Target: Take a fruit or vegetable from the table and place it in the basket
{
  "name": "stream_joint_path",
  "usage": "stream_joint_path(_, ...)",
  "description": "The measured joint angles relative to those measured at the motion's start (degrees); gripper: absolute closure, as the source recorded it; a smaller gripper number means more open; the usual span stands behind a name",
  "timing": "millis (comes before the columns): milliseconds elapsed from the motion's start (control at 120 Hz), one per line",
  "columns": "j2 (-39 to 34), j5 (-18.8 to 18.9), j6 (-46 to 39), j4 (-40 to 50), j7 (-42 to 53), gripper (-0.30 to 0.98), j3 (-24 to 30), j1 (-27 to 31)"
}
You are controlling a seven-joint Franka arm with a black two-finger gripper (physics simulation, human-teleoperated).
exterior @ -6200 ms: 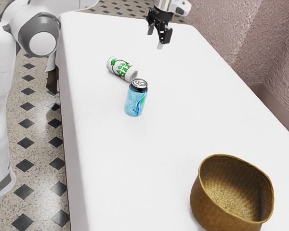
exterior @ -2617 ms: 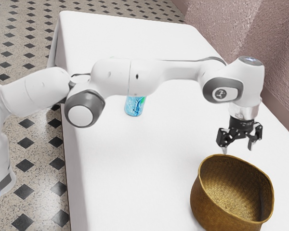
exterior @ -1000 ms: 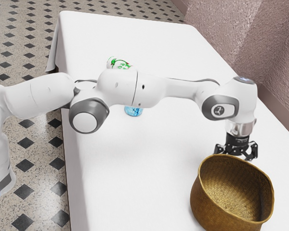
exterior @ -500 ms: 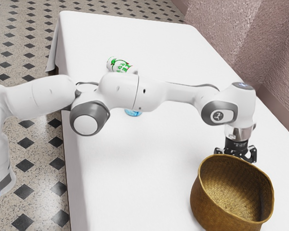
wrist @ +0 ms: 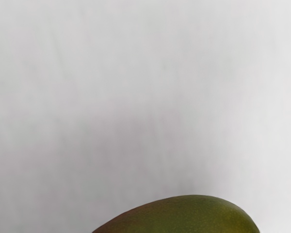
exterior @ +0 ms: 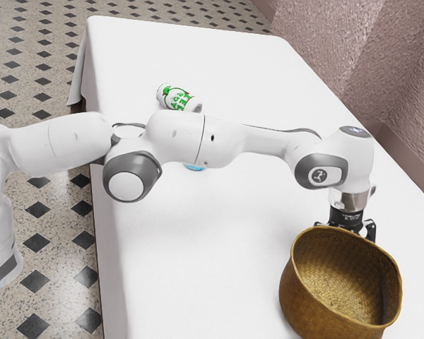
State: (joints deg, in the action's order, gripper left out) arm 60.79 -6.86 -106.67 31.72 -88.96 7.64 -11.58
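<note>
1. The step in hand looks to be the pick-up: the black, jointed tool [exterior: 346, 219] is low beyond the deep, golden-brown woven basket [exterior: 298, 296], as the exterior view has it, partly hidden by the near rim of that view's far side.
2. I cannot tell whether the tool is released, clenched or grasping the fruit; the basket hides its lower end.
3. The task's thing, a smooth, rounded green fruit, probably a mango [wrist: 194, 216], is at or just under the hand, outside the basket, over the white, cloth-covered surface [exterior: 219, 233]. Whether it rests there or is slightly raised, I cannot tell.
4. The next move calls for making sure of a firm hold around the fruit's body, then a straight lift well above the basket rim before travelling over the opening and letting go low inside.
5. The fruit's skin is olive green, yellower toward one end, with a dull reddish-brown tinge toward the other, and finely speckled. Its visible outline is a gentle, uneven curve.
6. That rounded, smooth skin could slip if gripped off-centre, and too low a crossing could knock the basket.
</note>
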Motion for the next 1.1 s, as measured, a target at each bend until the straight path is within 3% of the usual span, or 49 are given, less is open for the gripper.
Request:
stream_joint_path(158, -0.16, 0.68, 0.00, -0.07, 1.62, 0.37, 0.00, -0.07)
stream_joint_path(408, -2.66, 2.73, 0.15, -1.38, 3.23, 0.39, -1.55, -0.20)
stream_joint_path(525, -10.52, 4.43, 0.24, -0.67, 3.67, 0.44, -2.80, -1.53)
stream_joint_path(625, -18.59, 7.27, 0.59, 4.00, 3.58, 0.33, -3.87, -7.61)
stream_joint_path(725, -22.39, 8.34, 0.75, 11.37, 3.04, 0.32, -4.24, -12.39)
stream_joint_path(1100, -27.50, 4.95, 0.84, 23.53, 1.04, 0.33, -3.75, -15.64)
